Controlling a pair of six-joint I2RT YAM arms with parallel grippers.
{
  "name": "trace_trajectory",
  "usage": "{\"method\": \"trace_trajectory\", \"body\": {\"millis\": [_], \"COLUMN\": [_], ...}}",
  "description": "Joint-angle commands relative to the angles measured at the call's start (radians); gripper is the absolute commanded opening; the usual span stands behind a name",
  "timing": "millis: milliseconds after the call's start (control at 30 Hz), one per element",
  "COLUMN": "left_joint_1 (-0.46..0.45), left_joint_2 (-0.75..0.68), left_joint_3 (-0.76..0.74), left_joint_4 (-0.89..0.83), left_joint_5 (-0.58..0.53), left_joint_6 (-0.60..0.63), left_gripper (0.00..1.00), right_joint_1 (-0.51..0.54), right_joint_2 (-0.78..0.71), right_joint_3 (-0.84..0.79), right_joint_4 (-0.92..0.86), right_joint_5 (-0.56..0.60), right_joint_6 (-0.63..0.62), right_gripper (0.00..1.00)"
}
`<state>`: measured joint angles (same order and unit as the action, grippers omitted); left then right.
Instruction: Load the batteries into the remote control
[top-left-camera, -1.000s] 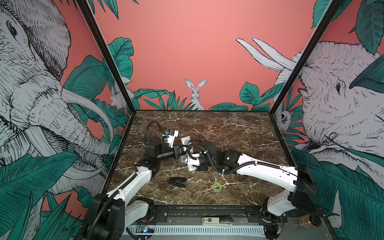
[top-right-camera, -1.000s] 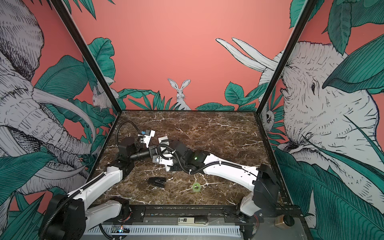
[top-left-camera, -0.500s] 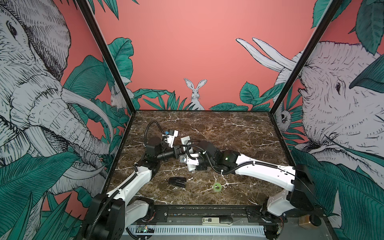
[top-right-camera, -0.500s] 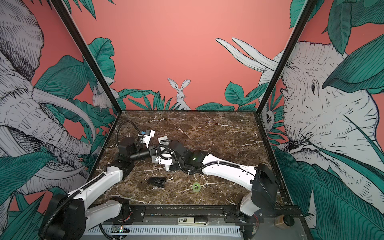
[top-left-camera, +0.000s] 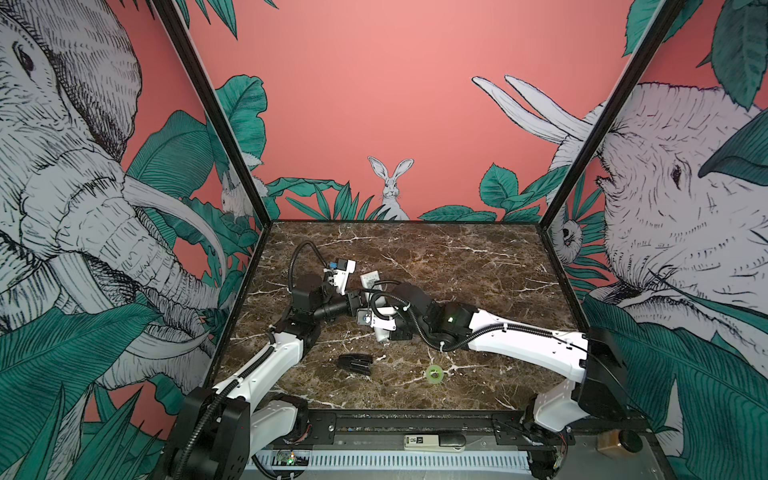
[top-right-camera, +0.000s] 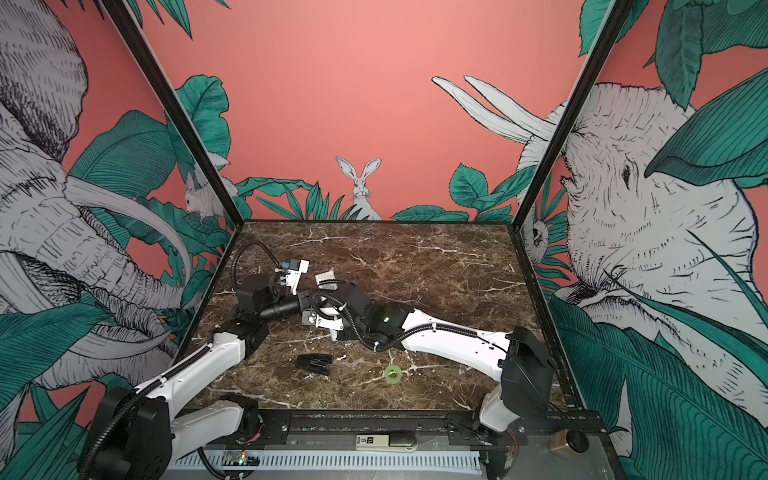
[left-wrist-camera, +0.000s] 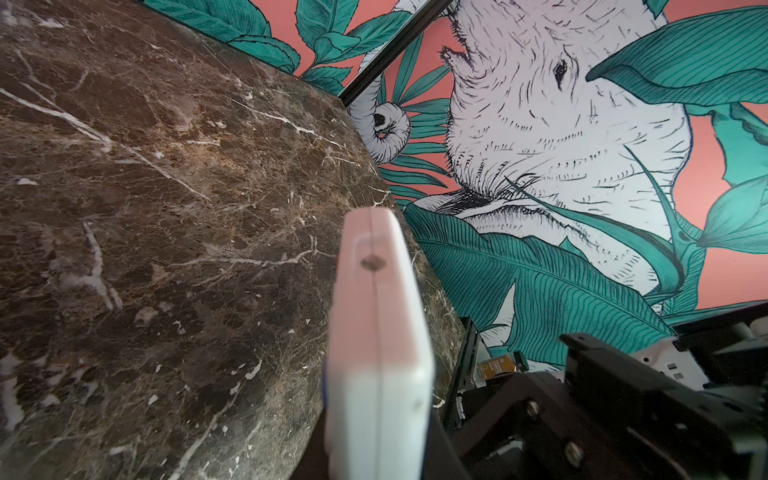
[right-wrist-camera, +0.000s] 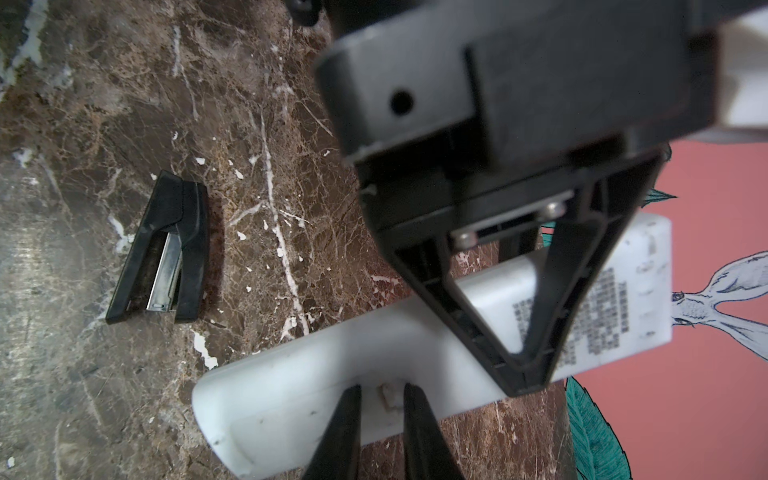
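Observation:
The remote control (right-wrist-camera: 291, 374) is a long white bar with its plain back and a printed label showing in the right wrist view. It is held off the marble. My left gripper (right-wrist-camera: 523, 370) is shut on it near the labelled end. In the left wrist view the remote (left-wrist-camera: 374, 332) runs edge-on away from the camera. My right gripper (right-wrist-camera: 381, 388) has its two black fingertips against the remote's back, a narrow gap apart, with a small pale piece between them. I cannot tell what that piece is. The batteries are hidden. In both top views the two grippers meet left of centre (top-left-camera: 359, 301).
A black stapler (top-left-camera: 354, 363) lies near the front of the marble table, with a green tape ring (top-left-camera: 434, 372) to its right. The remote's labelled end shows just behind the grippers. Walls close off the left, right and back.
The right arm has shifted a little to the left against the remote. The left arm and the remote have stayed in place.

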<state>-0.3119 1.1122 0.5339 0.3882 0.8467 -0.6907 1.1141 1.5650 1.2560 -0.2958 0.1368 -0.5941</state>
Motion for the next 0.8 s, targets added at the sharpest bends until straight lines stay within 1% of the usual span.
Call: {"method": "trace_trajectory", "body": {"millis": [0,233,500,600,767], "left_joint_1": [-0.006,-0.005,-0.004,-0.004,-0.004], "left_joint_2": [-0.022,-0.020,-0.020,-0.020,-0.008], "left_joint_3": [0.002,0.001,0.003,0.008,0.005], "left_joint_4": [0.060,0.058,0.050,0.018,0.015], "left_joint_5": [0.057,0.055,0.051,0.034,-0.001], "left_joint_6": [-0.024,-0.022,-0.019,-0.006,-0.006], "left_gripper": [0.00,0.00,0.00,0.00,0.00], "right_joint_1": [-0.002,-0.002,-0.001,-0.001,0.001], "right_joint_2": [0.009,-0.012,-0.017,-0.034,-0.099], "right_joint_3": [-0.027,-0.049,-0.069,-0.048,-0.059], "right_joint_4": [0.045,0.066,0.074,0.050,0.053], "right_joint_5": [0.037,0.046,0.058,0.054,0.023], "right_joint_6": [0.018,0.029,0.052,0.083,0.171], "right_gripper": [0.22,0.24,0.24,0.25,0.31]}}
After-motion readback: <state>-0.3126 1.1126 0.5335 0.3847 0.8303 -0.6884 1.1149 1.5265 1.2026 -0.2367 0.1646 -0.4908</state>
